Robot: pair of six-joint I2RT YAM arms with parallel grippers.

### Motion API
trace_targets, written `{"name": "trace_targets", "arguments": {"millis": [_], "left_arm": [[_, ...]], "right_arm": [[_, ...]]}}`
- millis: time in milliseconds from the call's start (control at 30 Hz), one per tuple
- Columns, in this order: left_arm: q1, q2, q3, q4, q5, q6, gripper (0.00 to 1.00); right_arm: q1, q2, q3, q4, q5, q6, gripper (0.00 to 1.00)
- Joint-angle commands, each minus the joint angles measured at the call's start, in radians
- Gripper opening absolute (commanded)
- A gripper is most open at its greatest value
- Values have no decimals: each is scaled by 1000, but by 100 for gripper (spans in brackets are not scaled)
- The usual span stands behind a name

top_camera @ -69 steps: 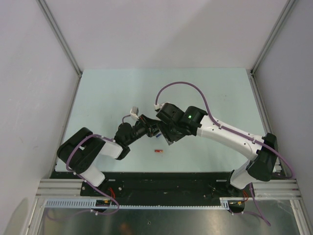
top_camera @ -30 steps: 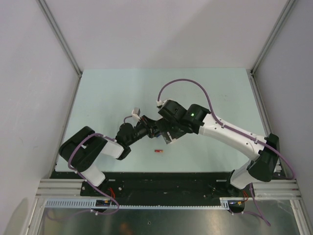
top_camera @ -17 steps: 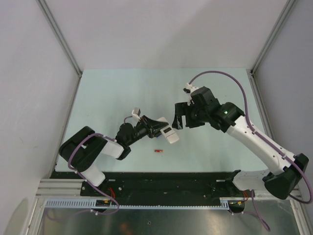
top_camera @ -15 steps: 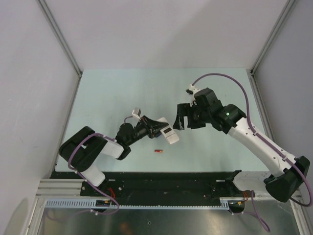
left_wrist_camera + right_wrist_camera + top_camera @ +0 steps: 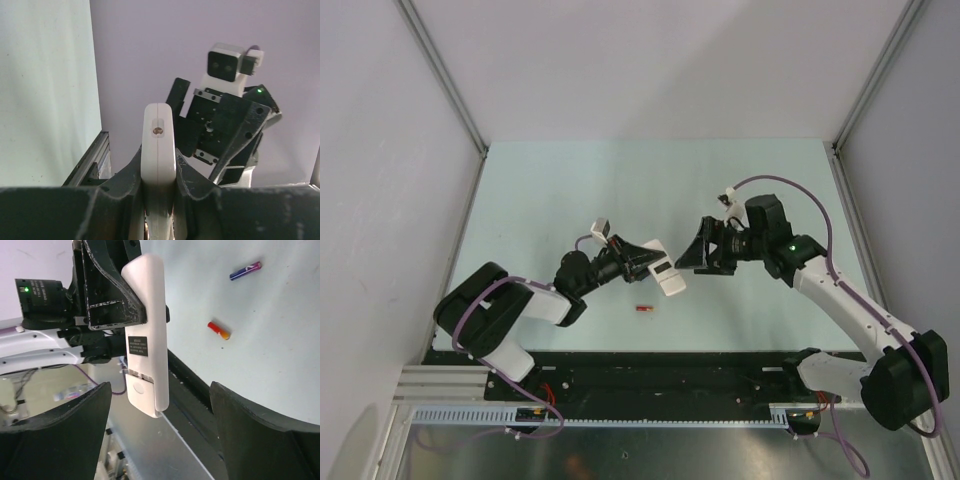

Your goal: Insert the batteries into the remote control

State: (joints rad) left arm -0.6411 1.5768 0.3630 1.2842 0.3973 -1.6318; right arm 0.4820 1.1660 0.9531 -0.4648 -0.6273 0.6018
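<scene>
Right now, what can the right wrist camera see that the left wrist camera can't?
Only the right wrist view shows the plain back of the slim white plastic remote control, with its dark label. It also shows a tiny blue-purple battery and a tiny red battery lying on the pale green table. Only the left wrist view shows the open right gripper facing it. Both show the remote clamped in the left gripper.

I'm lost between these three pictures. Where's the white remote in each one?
Top external: remote just right of centre, sticking out of the left end effector.
Left wrist: remote at bottom centre, seen end-on.
Right wrist: remote left of centre, lengthwise, its back with a dark label showing.
Shared landmark: the dark left end effector clamped on it.
</scene>
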Motion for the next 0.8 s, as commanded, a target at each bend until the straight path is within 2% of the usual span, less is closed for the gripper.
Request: {"name": "trace_targets", "arguments": {"millis": [0,267,767], "left_arm": [[-5,-28,31,155,20,-8,0],[-5,-18,54,155,21,-3,0],[-3,-43,65,156,31,-3,0]], "right_arm": [[-42,-45,-91,227,-228,122,84],[-37,-55,-174,402,-314,237,81],[23,1,-182,382,-330,204,64]]}}
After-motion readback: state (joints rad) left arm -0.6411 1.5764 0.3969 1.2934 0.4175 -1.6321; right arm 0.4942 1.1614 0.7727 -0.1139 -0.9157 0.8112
